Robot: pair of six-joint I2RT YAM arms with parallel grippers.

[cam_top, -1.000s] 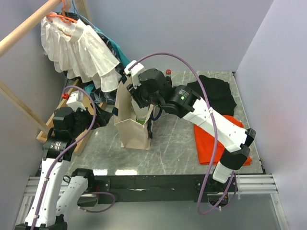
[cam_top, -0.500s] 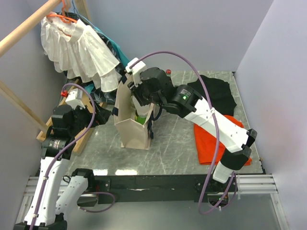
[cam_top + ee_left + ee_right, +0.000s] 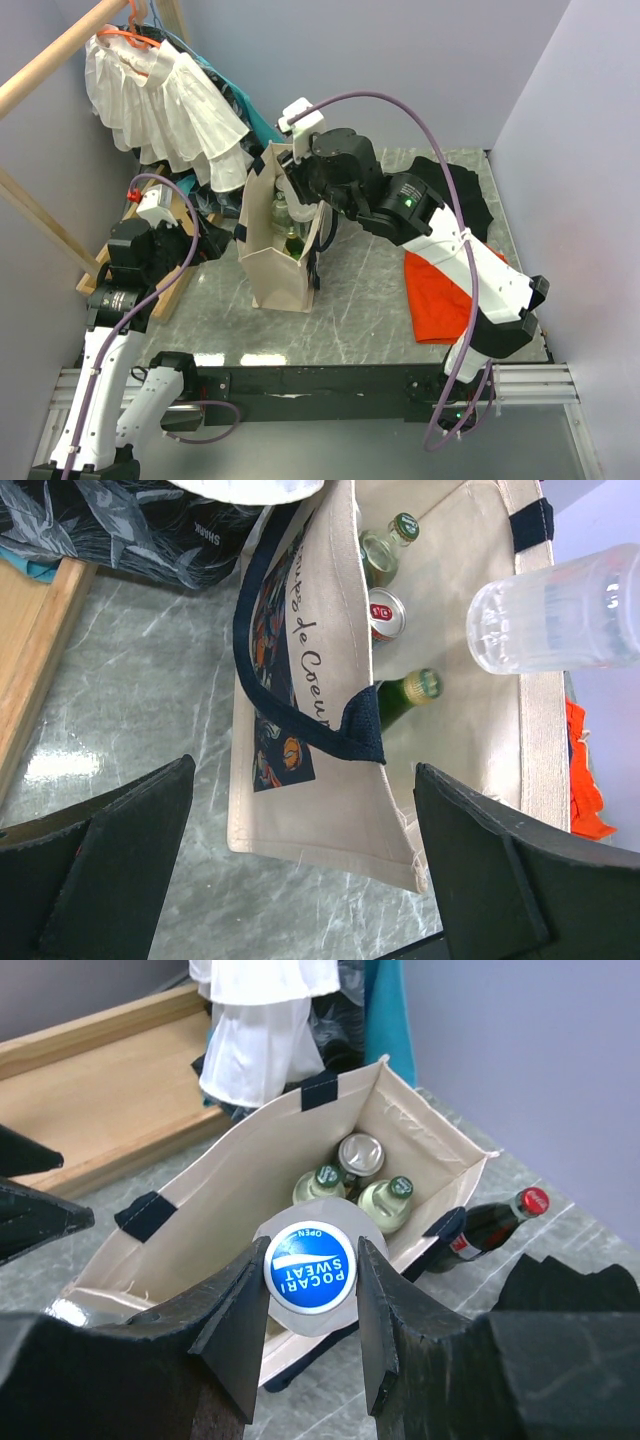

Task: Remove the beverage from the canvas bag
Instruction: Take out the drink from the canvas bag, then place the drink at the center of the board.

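The cream canvas bag (image 3: 272,270) with navy handles stands open on the marble table. My right gripper (image 3: 309,1270) is shut on the blue "Pocari Sweat" cap of the beverage (image 3: 309,1268), a clear plastic bottle. It hangs above the bag's mouth, and its clear body (image 3: 555,610) shows in the left wrist view. Three green bottles (image 3: 388,1200) and two cans (image 3: 360,1150) stand inside the bag. My left gripper (image 3: 300,870) is open beside the bag's left corner, with only canvas and table between its fingers.
A cola bottle (image 3: 495,1222) with a red cap stands just behind the bag. A white ruffled garment (image 3: 170,105) hangs on a wooden rack at the left. Black cloth (image 3: 455,195) and red-orange cloth (image 3: 440,290) lie at the right.
My right arm has risen and drawn the clear bottle up from inside the bag to above its rim. The left arm has stayed where it was.
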